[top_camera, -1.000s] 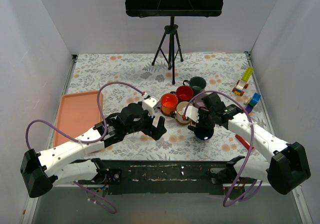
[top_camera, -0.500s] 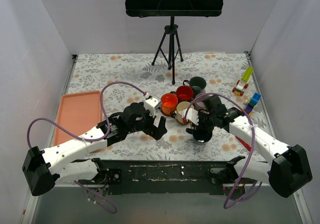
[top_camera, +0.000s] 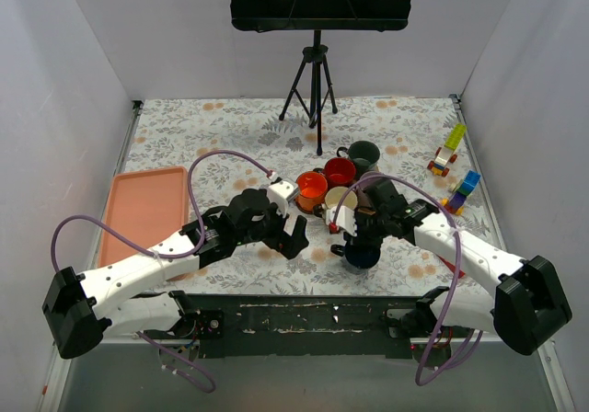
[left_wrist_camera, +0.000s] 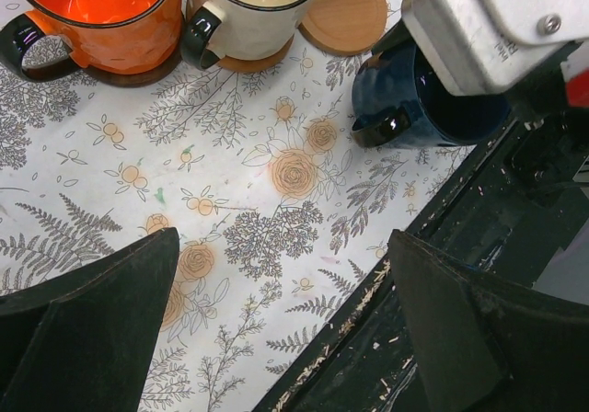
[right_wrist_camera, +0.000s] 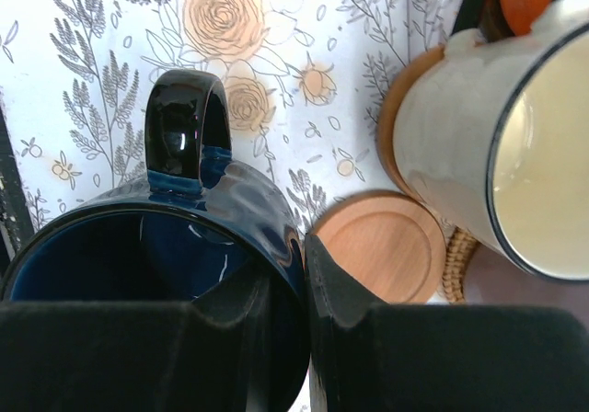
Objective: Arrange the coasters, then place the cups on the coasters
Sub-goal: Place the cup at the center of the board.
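Note:
My right gripper (right_wrist_camera: 294,274) is shut on the rim of the dark blue cup (right_wrist_camera: 138,246), one finger inside and one outside. The cup (top_camera: 361,254) is near the table's front edge, its handle pointing away from the gripper. Beside it lies a bare wood coaster (right_wrist_camera: 377,246), with a rattan coaster (right_wrist_camera: 454,265) partly showing behind. The cream cup (left_wrist_camera: 253,7) and orange cup (left_wrist_camera: 97,17) each stand on a coaster. The red cup (top_camera: 340,170) and dark green cup (top_camera: 363,154) stand farther back. My left gripper (left_wrist_camera: 276,329) hangs open over bare cloth, left of the blue cup.
A salmon-pink tray (top_camera: 143,211) lies at the left. A music stand on a tripod (top_camera: 315,81) stands at the back centre. Toy blocks (top_camera: 448,150) sit at the right edge. The table's dark front rail (left_wrist_camera: 442,274) runs just below both grippers.
My right gripper has carried the dark blue cup a little left and nearer the front edge. My left arm has barely moved, still open.

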Tool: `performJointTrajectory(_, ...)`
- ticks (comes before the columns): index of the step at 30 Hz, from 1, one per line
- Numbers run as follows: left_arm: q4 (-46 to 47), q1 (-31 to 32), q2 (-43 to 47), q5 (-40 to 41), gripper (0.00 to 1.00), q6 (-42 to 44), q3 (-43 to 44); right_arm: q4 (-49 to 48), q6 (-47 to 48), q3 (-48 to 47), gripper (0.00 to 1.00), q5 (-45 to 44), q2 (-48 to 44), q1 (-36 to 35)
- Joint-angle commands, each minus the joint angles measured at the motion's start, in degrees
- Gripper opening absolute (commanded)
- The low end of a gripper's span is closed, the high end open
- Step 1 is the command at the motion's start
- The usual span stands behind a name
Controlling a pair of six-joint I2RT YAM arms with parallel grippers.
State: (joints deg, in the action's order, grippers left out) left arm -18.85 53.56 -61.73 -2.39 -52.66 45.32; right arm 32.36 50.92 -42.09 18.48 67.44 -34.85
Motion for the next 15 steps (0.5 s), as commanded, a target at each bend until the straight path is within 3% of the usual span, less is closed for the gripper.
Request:
performJointTrajectory(1,0.3,-0.4,1.9,0.7,0.98,0.8,-0.9,-4.1,-1.9,0.3,0.04,3.1,0.6,-0.9)
performJointTrajectory(5,0.3,-0.6,2.4,1.5,0.98,0.6,-1.0,-4.8,-2.7,0.1,0.11,1.5,1.3,-1.0)
performJointTrajectory(9,0.5,-1.0,2.1,4.0,0.98,0.2,-1.1,-4.8,-3.3,-0.3,0.26,0.6,2.9,-1.0)
performJointTrajectory(15,1.4,-1.6,3.3,5.1,0.98,0.1,-1.4,-5.5,-4.9,-1.1,0.31,-0.7,4.9,-1.2)
